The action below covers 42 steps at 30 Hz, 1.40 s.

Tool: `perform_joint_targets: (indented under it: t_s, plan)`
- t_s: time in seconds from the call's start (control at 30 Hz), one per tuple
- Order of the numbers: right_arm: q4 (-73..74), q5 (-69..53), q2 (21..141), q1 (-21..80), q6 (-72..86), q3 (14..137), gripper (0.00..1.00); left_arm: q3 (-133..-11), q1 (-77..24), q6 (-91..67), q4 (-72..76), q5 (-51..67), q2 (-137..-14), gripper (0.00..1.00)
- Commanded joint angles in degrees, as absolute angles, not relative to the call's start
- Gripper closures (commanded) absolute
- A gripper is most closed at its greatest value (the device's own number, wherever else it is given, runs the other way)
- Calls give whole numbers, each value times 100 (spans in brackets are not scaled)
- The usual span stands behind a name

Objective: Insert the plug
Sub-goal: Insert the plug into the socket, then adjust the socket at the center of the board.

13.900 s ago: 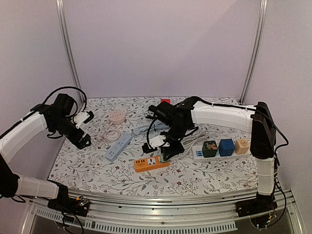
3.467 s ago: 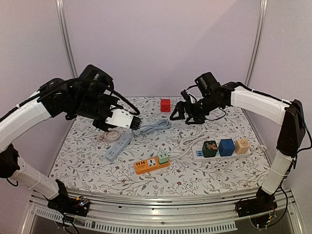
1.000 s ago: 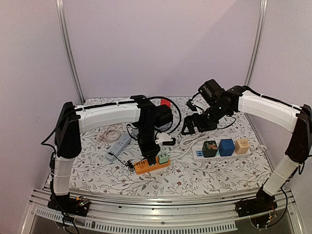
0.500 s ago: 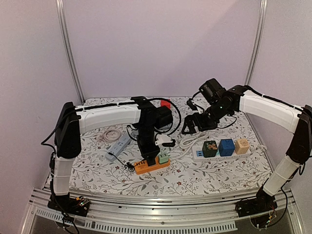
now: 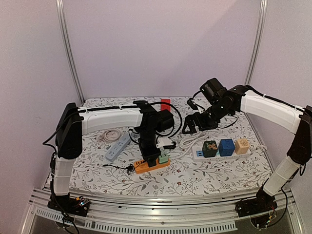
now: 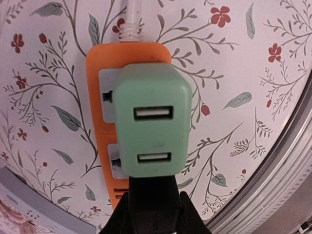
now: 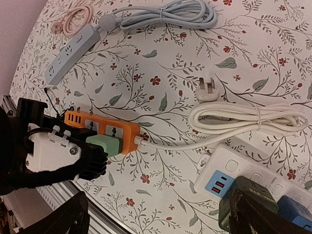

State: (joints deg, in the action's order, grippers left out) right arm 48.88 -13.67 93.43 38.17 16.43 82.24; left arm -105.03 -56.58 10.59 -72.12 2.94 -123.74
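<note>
From the top camera, the flowered table (image 5: pixel 204 178) has its widest bare stretch along the near edge, between the power strips and the metal rail (image 5: pixel 161 201), while the far half is crowded with cables. The left arm reaches in from the left side to the middle, where the left end effector (image 5: pixel 157 155) comes down with a black plug beside the green plug (image 5: pixel 164 158), which sits on the right end of the orange power strip (image 5: pixel 146 166). The right end effector (image 5: pixel 194 126) hangs above the table farther back and to the right, spread wide and gripping nothing, well apart from the plug. Three strips lie on the table: the orange one, a grey-blue strip (image 5: pixel 118 146) to its far left, and a white strip (image 5: pixel 222 154) on the right. The white strip carries three cube plugs, a dark green cube (image 5: pixel 210 147), a blue cube (image 5: pixel 226 146) and a tan cube (image 5: pixel 241 145). One red cube (image 5: pixel 165 104) sits at the far edge. In the left wrist view, the black fingers (image 6: pixel 153 209) are drawn narrow and clamped on the black plug beside the green plug. The green plug shows two USB ports and sits across the strip's two socket panels, with the near rail close by. In the right wrist view, its own fingers (image 7: pixel 66 219) stand wide apart at the bottom edge. A white lead runs from the orange strip to one white coiled cable (image 7: pixel 243 119) beside the white strip. One loose three-pin plug (image 7: pixel 208 87) lies just beyond that coil, and one grey coiled cable (image 7: pixel 165 12) lies farther off.
</note>
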Motion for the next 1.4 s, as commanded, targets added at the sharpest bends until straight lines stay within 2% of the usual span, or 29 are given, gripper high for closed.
perform_joint_targets:
  t_s: [0.0, 0.2, 0.33, 0.37, 0.43, 0.53, 0.7, 0.77, 0.8, 0.97, 1.1, 1.27, 1.37]
  plan:
    - [4918, -1314, 9147, 3811, 1630, 8121, 1, -9917, -5889, 1042, -7199, -301, -12842, 100]
    - [4856, -1395, 9202, 3806, 1670, 8115, 1, -10223, -5967, 976, -7598, 348, -13326, 100]
    - [4851, -1349, 9135, 3810, 1666, 8037, 1, -10163, -5886, 1041, -7584, 527, -13233, 100]
    - [4842, -1345, 9118, 3806, 1662, 8022, 1, -10161, -5881, 1088, -7578, 586, -13177, 95]
    - [4831, -1375, 9119, 3810, 1660, 8024, 1, -10256, -5880, 1194, -7607, 673, -13004, 71]
    - [4821, -1431, 9169, 3813, 1638, 8069, 1, -10711, -5859, 1369, -7714, 532, -12731, 41]
    - [4817, -1461, 9137, 3812, 1600, 8162, 1, -11572, -5760, 1635, -7937, 357, -12370, 13]
    - [4815, -1451, 9066, 3808, 1563, 8174, 1, -11731, -5748, 1764, -8014, 366, -12189, 8]
    - [4814, -1440, 9020, 3813, 1532, 8173, 1, -11736, -5743, 1842, -8035, 364, -12078, 1]
    - [4793, -1601, 8909, 3812, 1181, 8242, 1, -11356, -5612, 2428, -8297, 359, -11330, 0]
    - [4451, -1877, 8921, 3924, 632, 8285, 1, -10999, -5082, 2438, -8288, 360, -10703, 0]
    - [3714, -1688, 8968, 4704, -1384, 8047, 1, -10519, -3783, 2071, -8016, 518, -9961, 1]
    - [3679, -1772, 9340, 5083, -2774, 8051, 1, -9725, -3086, 1897, -7618, 428, -9596, 0]
